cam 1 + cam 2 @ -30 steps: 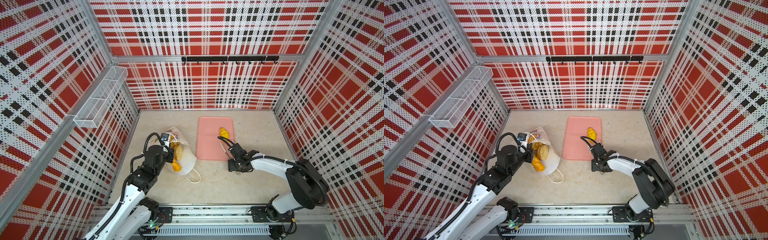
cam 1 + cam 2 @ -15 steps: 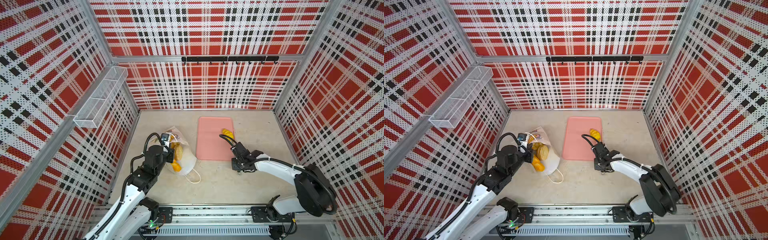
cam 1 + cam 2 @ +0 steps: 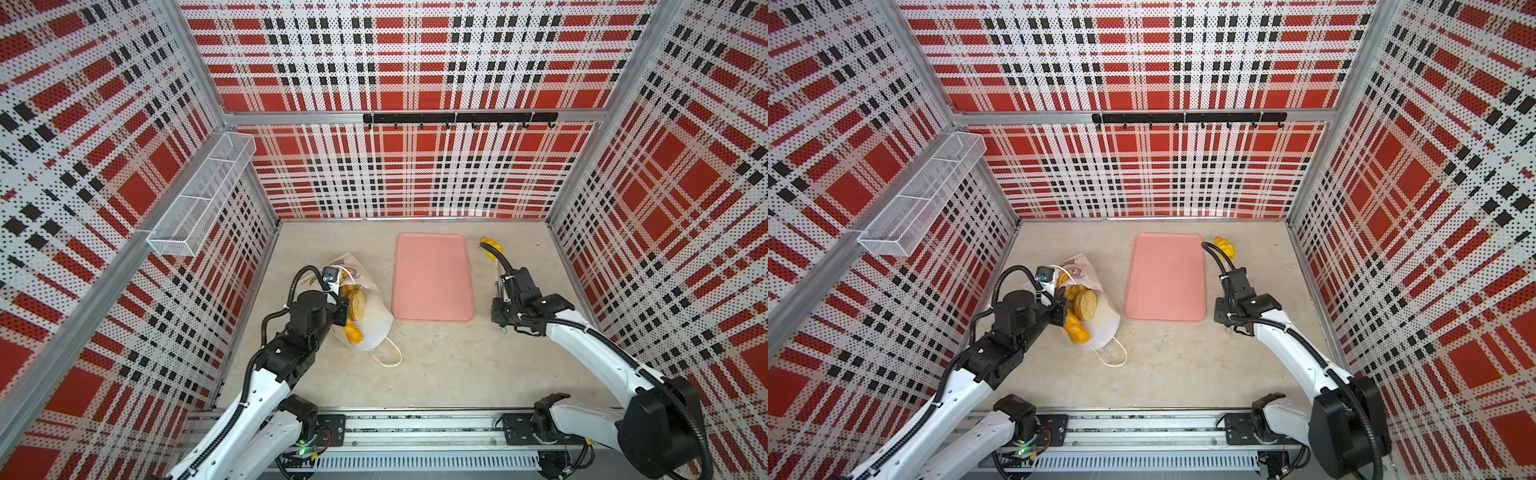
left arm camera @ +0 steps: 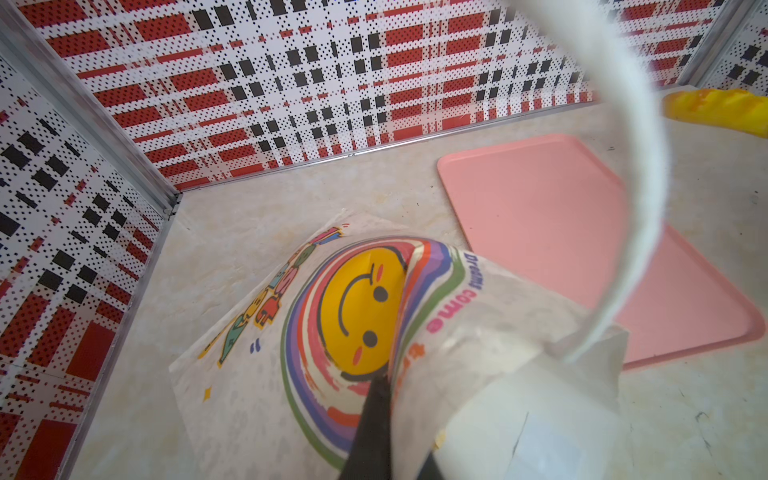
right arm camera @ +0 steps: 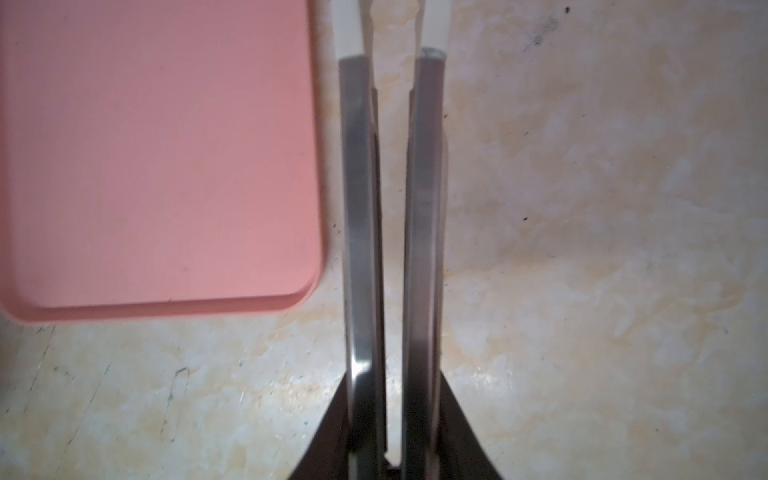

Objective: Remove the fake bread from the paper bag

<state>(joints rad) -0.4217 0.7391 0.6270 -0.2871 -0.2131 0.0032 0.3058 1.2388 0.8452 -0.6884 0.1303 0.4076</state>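
Bright, even light; walls bow at top-view edges; the handle of the paper bag blurs close-up; right wrist view dim, smeared.

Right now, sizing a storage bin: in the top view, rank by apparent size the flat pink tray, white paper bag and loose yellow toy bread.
Largest: flat pink tray.
Then: white paper bag, crumpled and partly hidden.
Smallest: loose yellow toy bread.

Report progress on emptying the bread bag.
Done: one yellow bread is out of the bag, held up beside the pink tray, at its far corner. In hand: the left end effector is shut on the paper bag rim; the right end effector grips metal tongs that hold the yellow bread. Left: a round brown bun and other yellow pieces sit in the bag's mouth.
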